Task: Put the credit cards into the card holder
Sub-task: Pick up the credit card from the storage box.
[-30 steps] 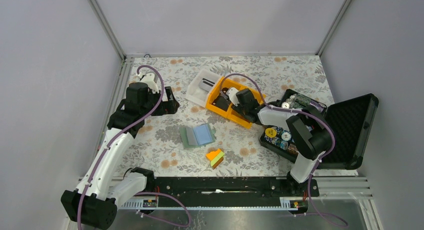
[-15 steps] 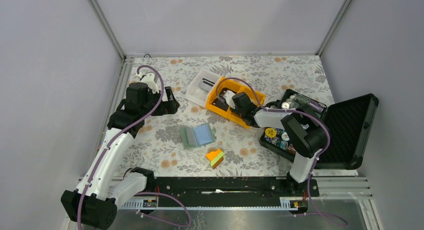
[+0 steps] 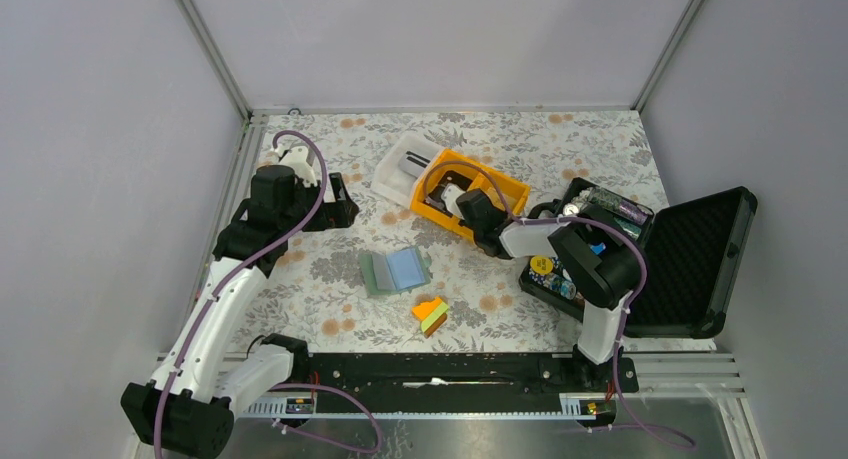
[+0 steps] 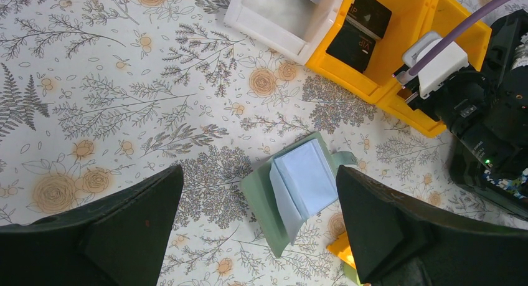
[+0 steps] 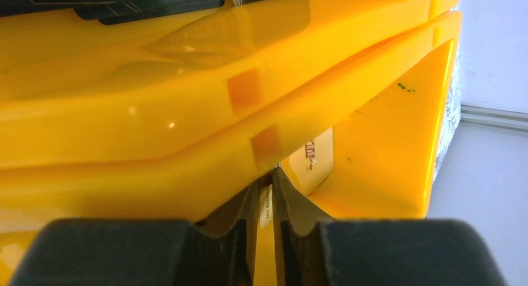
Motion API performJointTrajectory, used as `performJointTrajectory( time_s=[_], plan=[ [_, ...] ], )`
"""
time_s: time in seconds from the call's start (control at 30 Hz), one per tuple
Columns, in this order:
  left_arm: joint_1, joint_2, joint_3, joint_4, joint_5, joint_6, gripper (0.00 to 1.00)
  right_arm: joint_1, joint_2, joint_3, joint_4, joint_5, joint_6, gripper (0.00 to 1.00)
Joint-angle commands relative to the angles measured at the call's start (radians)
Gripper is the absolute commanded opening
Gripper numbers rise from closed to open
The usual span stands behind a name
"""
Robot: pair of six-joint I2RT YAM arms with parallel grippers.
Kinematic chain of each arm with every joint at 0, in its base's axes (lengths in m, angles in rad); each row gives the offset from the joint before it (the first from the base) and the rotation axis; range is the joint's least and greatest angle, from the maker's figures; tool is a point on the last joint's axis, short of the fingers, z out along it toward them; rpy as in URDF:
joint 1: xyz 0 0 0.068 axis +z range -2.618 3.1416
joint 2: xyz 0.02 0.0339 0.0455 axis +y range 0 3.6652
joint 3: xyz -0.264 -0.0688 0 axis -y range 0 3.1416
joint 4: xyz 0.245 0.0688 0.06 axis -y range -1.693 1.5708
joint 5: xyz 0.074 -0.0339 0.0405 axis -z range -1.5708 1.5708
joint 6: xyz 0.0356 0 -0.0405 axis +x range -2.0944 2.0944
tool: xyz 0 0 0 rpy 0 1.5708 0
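Narrowed, my right claw pinches a thin pale card, edge-on, inside the glossy yellow plastic bin. My left claw hangs spread wide above the floral tablecloth, where the grey-green bifold card holder lies open, light-blue panel up.

Gold letters "VIP" are read on one black card lying in the yellow bin, and a small triangle mark is seen on the second black card at its 1 o'clock. On the tan card pinched in the right gripper, small dark print is cut off and unreadable, while letters resembling "VIP" stand at its 1 o'clock.
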Motion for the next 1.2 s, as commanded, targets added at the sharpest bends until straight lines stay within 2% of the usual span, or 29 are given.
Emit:
performJointTrajectory(
  time_s=[0.0,0.1,0.2,0.43,0.67,0.83,1.17],
  plan=[
    [0.004,-0.018,-0.005,0.044,0.017,0.001,0.99,0.028,0.015,-0.021,0.058,0.087,-0.035,0.11],
    [0.005,-0.019,-0.004,0.044,0.017,0.001,0.99,0.053,-0.012,-0.036,0.092,0.132,-0.055,0.00],
    [0.005,-0.019,-0.004,0.044,0.018,0.001,0.99,0.069,-0.044,-0.030,0.075,0.144,-0.049,0.00],
    [0.005,-0.016,-0.005,0.044,0.020,-0.001,0.99,0.070,-0.145,0.032,-0.152,0.088,0.054,0.00],
    [0.005,-0.019,-0.008,0.045,0.023,-0.001,0.99,0.062,-0.171,0.119,-0.339,0.009,0.123,0.00],
    [0.005,-0.019,-0.008,0.047,0.025,-0.001,0.99,0.025,-0.200,0.212,-0.478,-0.106,0.188,0.00],
    [0.005,-0.020,-0.010,0.047,0.026,-0.002,0.99,-0.092,-0.210,0.315,-0.615,-0.353,0.277,0.00]
  ],
)
